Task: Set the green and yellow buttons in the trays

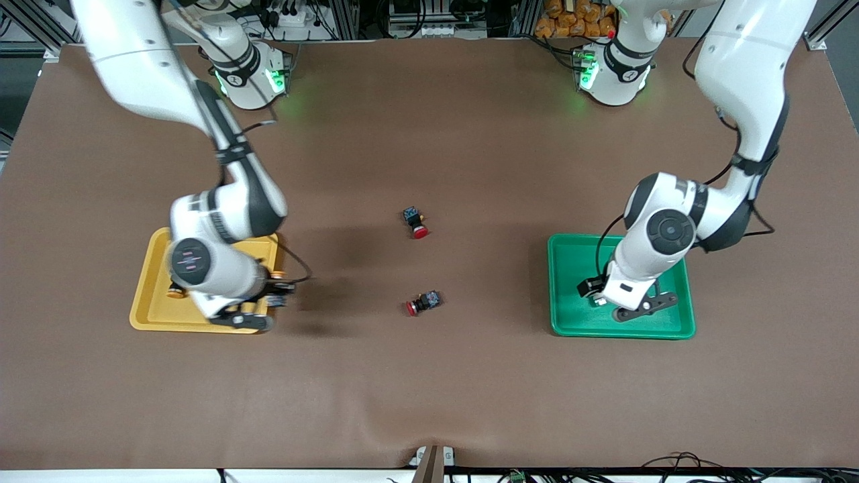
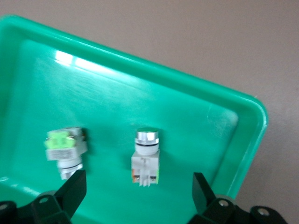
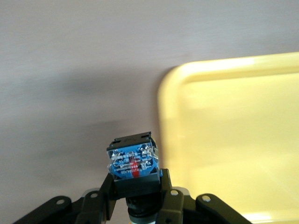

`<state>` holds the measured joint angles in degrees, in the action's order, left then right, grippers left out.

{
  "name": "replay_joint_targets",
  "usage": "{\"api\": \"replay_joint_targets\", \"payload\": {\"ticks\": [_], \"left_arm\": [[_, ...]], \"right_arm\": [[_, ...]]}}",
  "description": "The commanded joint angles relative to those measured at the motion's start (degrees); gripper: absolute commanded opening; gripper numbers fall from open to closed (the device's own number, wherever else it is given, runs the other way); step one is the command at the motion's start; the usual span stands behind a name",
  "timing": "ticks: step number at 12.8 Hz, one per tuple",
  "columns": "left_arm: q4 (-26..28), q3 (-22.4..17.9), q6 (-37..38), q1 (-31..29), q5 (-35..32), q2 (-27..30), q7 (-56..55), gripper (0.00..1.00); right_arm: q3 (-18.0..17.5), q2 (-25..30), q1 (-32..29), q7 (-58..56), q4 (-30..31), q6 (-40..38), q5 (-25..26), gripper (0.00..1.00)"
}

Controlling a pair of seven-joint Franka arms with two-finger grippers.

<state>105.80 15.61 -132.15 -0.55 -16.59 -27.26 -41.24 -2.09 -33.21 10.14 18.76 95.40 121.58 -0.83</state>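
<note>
We see both green buttons (image 2: pixel 145 156) lying in the green tray (image 2: pixel 243 140) under our wide-open left end effector (image 2: pixel 138 191), one yellow button (image 1: pixel 176 290) in the yellow tray (image 1: pixel 151 302), and our right end effector (image 3: pixel 136 198) clenched on the last yellow-capped one (image 3: pixel 133 161) just beside that tray.

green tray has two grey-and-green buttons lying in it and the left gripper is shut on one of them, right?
Not quite. The green tray does hold two grey-and-green buttons, but the left gripper is open, gripping neither. The left wrist view shows its fingers spread wide, with one button lying free between them and the other beside one finger.
</note>
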Motion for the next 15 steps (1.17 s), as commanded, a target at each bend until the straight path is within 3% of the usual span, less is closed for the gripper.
{"api": "replay_joint_targets", "payload": {"ticks": [1,4,8,9,10,12,15], "left_arm": [[0.03,0.57,5.66,-0.68,0.94,7.82,1.33,1.0],[-4.52,1.35,14.07,-0.42,3.21,12.92,3.44,1.0],[-17.18,1.1,27.18,-0.77,8.41,14.25,8.27,1.0],[-19.38,1.18,28.95,-2.42,8.33,14.34,9.93,1.0],[-20.53,1.53,30.36,-3.48,8.59,15.04,11.6,1.0],[-20.81,0.83,32.82,-5.84,7.63,17.84,14.06,1.0],[-20.9,0.92,33.45,-10.25,8.5,20.14,22.24,1.0]], "right_arm": [[-1.34,1.13,-3.71,-2.05,2.76,-0.03,0.66,0.0],[-1.43,1.31,-8.88,-8.71,6.62,1.11,0.66,0.0],[-1.61,0.7,-13.56,-15.95,9.97,5.32,-0.31,0.0],[-1.61,0.61,-13.91,-15.95,9.89,5.33,-0.31,0.39],[-1.61,0.61,-13.92,-15.86,9.54,5.25,-0.4,0.99],[-2.13,1.22,-13.57,-15.77,6.83,2.28,-2.4,1.0],[-2.05,1.05,-13.83,-15.86,-7.02,-12.2,-6.02,1.0]]}}
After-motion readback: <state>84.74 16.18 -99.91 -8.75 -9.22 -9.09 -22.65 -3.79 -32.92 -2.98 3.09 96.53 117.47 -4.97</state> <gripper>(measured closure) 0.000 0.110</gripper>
